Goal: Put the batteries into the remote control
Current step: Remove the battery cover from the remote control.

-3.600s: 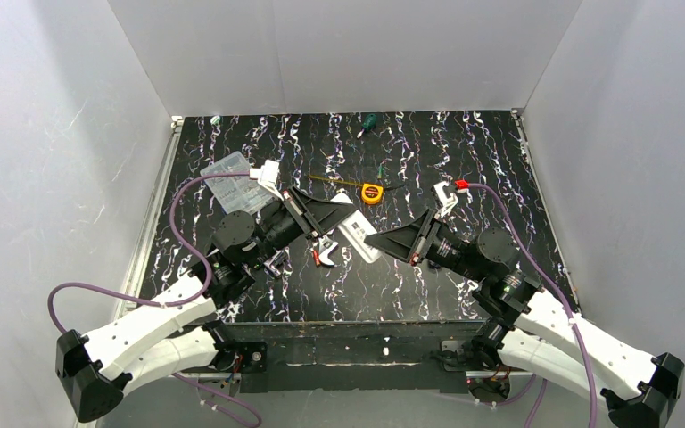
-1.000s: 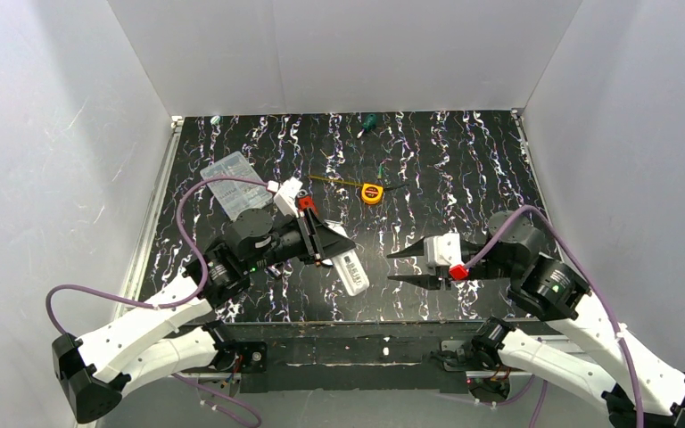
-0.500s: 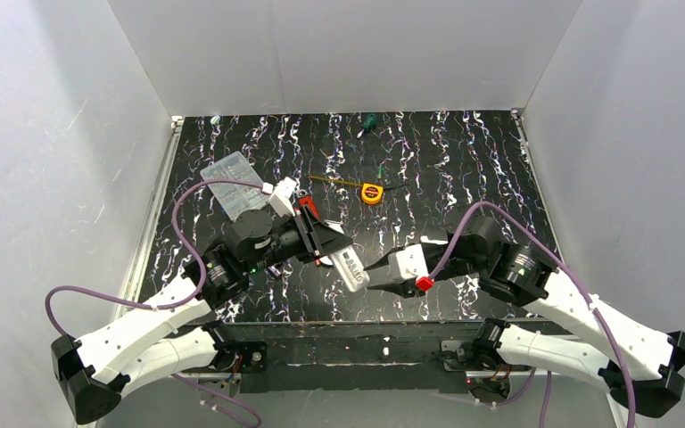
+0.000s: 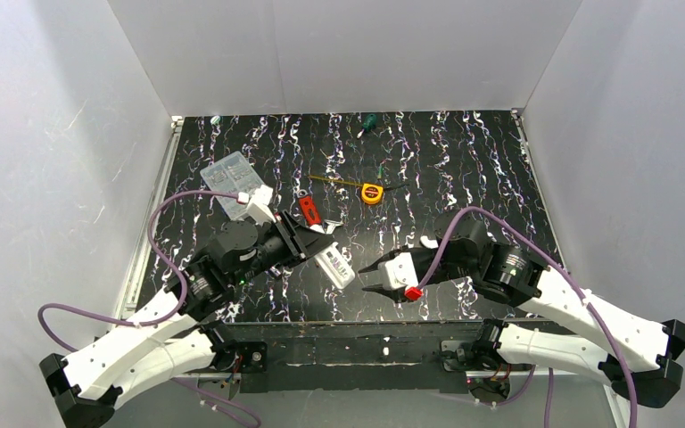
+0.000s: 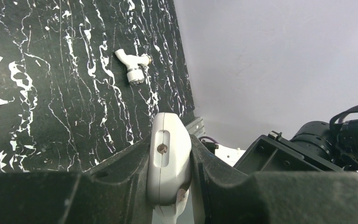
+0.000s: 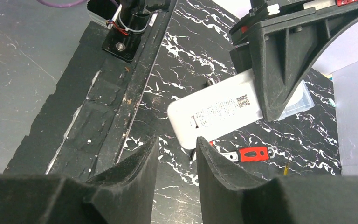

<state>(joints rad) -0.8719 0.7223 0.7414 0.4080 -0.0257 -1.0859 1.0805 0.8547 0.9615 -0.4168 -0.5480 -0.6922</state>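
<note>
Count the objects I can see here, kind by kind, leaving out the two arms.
Slim white plastic remote control: 1
Clear plastic compartment box: 1
Round yellow tape measure: 1
Green-handled screwdriver: 1
Red-handled implement: 1
White tap-shaped plastic piece: 1
Total: 6. A few smaller bits are too tiny to name.

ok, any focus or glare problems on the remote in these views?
Top external: even light, no glare; the slim white plastic remote is small but clear against the black white-veined tabletop. Left wrist: it sits close to the lens, slightly soft, not blown out. Right wrist: its printed label looks in focus; the right pincer's dark fingers show little detail.
</note>
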